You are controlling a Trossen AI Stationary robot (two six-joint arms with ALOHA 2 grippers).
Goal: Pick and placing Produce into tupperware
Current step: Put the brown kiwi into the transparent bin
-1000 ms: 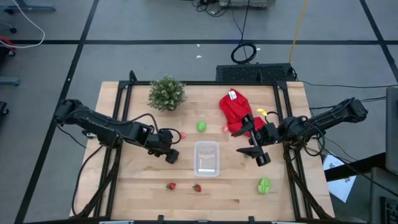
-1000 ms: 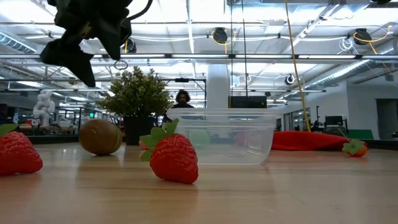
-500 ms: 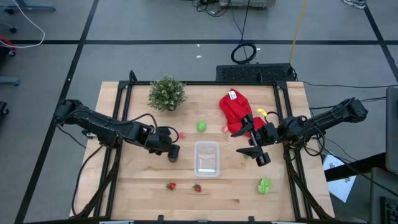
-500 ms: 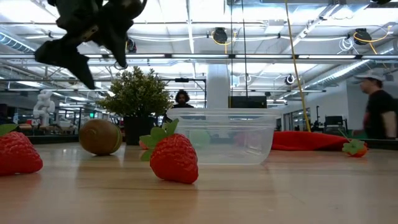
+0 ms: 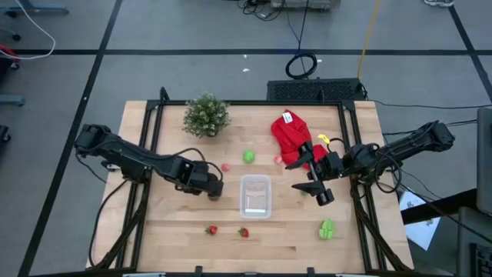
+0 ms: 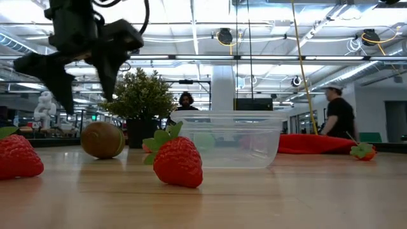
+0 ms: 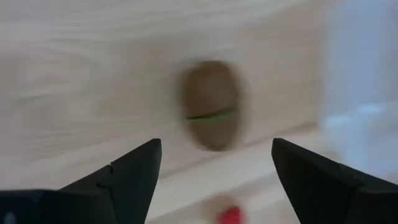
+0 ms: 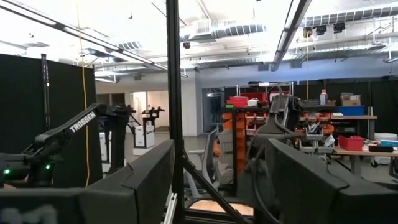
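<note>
above the table's left half, the left gripper [image 6: 76, 67] hovers spread wide over the brown oval [image 7: 212, 104], just beside the tupperware [image 5: 256, 195]. the rounded piece could roll from a skewed pinch. the right gripper [image 5: 315, 185], fingers apart, waits empty opposite.

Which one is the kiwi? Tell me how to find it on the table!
Find the clear tub in the middle of the wooden table. Look just to its left, where the left gripper hangs open right above a small oval, the kiwi. It is the only brown piece; the strawberries are red and the others green or pink.
</note>
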